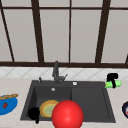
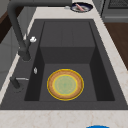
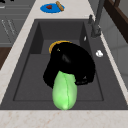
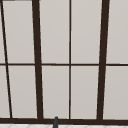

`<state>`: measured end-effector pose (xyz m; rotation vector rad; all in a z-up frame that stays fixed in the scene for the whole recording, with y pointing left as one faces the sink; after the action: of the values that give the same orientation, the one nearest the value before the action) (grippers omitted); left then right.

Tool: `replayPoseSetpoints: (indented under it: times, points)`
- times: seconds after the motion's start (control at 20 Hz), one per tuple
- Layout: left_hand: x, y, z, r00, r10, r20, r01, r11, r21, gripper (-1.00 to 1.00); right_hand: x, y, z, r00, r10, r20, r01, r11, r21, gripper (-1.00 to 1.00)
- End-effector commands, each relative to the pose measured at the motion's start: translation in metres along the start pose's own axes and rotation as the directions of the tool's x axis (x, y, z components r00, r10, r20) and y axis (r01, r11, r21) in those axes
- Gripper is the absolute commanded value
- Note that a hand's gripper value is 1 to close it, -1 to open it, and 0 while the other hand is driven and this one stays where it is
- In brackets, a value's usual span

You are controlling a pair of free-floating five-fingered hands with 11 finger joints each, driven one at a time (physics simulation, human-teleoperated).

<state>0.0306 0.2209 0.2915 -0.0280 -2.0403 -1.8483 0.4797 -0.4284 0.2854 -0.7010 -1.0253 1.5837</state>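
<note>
Holding the green bottle (image 1: 113, 84) in my right hand (image 1: 112, 77), fingers curled over its middle, above the counter at the sink's (image 1: 90, 100) far right corner. Long axis lies left-right, nearly level. Bottle: smooth, bright green, rounded ends. Left hand (image 1: 34, 113) hangs at the basin's near left, beside the yellow plate (image 1: 47, 108); finger state indeterminate.

A pale marbled counter (image 1: 15, 120) carries a dark sink (image 1: 90, 100) with a faucet (image 1: 56, 72) on its back rim. A yellow plate (image 2: 65, 84) lies flat on the floor of the left basin. On the counter, a blue plate (image 1: 7, 104) with food sits to the left and a dark plate (image 1: 125, 109) to the right.
</note>
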Motion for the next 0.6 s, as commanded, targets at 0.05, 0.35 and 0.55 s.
replayPoseSetpoints:
  times: [0.05, 0.35, 0.55]
  points:
    - [0.000, 0.000, 0.000, 1.0000, 0.000, 0.000, 0.000, 1.0000, 0.000, 0.00, 0.031, 0.004, -0.026, 1.000, 0.020, -0.020, -0.021, 0.999, -0.027, 1.00]
    - [0.000, 0.000, 0.000, 1.0000, 0.000, 0.000, 0.000, 1.0000, 0.000, 0.00, 0.070, 0.013, -0.044, 0.999, 0.024, -0.045, -0.025, 0.999, -0.037, 1.00]
    - [0.000, 0.000, 0.000, 1.0000, 0.000, 0.000, 0.000, 1.0000, 0.000, 0.00, 0.099, 0.025, -0.060, 0.999, 0.022, -0.045, -0.024, 0.999, -0.033, 1.00]
